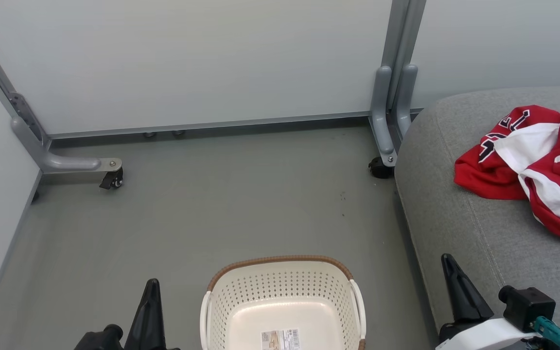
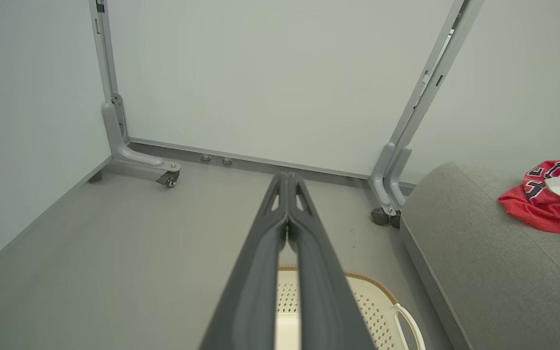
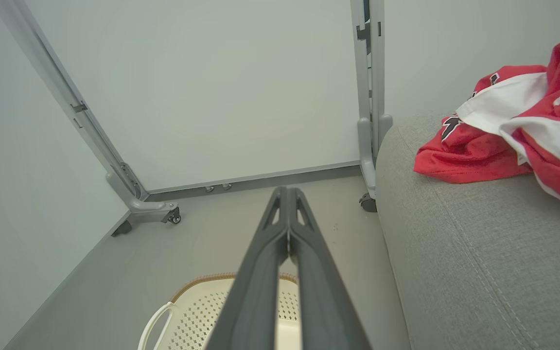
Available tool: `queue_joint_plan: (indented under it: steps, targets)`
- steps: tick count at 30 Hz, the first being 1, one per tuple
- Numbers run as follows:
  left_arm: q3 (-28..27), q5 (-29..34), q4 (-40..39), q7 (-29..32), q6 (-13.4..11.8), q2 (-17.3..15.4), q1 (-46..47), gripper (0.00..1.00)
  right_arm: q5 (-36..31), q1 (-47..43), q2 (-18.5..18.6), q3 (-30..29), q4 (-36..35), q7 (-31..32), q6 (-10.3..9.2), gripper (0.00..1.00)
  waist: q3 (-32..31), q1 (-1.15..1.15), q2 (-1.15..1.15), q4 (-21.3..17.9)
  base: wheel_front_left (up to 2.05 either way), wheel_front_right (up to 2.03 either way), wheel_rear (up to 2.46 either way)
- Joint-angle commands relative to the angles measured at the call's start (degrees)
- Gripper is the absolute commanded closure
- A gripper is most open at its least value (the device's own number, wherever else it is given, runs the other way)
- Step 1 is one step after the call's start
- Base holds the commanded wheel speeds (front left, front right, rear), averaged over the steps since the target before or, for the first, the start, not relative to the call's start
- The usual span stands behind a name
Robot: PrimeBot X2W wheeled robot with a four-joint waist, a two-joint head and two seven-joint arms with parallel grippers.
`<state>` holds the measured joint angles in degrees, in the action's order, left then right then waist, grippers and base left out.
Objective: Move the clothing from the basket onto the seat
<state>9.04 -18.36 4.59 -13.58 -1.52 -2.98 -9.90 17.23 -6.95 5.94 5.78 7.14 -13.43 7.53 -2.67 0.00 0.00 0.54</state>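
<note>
The clothing lies heaped on the seat. The basket stands on the floor just beside the seat, its label showing. The left jaws and right jaws are clenched, grasping nothing.

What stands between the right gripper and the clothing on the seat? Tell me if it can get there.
Probably yes. The right gripper, shut and empty, sits by the seat's near edge, and just bare cushion lies between it and the clothing. It would have to open first.
</note>
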Motion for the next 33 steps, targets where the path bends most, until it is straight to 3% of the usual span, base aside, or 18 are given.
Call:
queue_joint_plan:
  steps: [1,33]
  targets:
    - [-0.59,-2.84,-0.40,0.39,0.43,-0.56,1.67,1.00,2.88,1.52,0.21,-0.50,-0.56,0.50,-0.01,1.00,0.04,0.00,0.00,0.00,0.00,0.00,0.00]
    - [-4.42,-32.61,3.68,6.48,3.99,-1.91,7.70,1.00,32.73,6.25,0.15,-3.52,2.26,6.83,-0.02,1.00,0.80,0.00,0.00,-0.15,0.00,0.00,0.00]
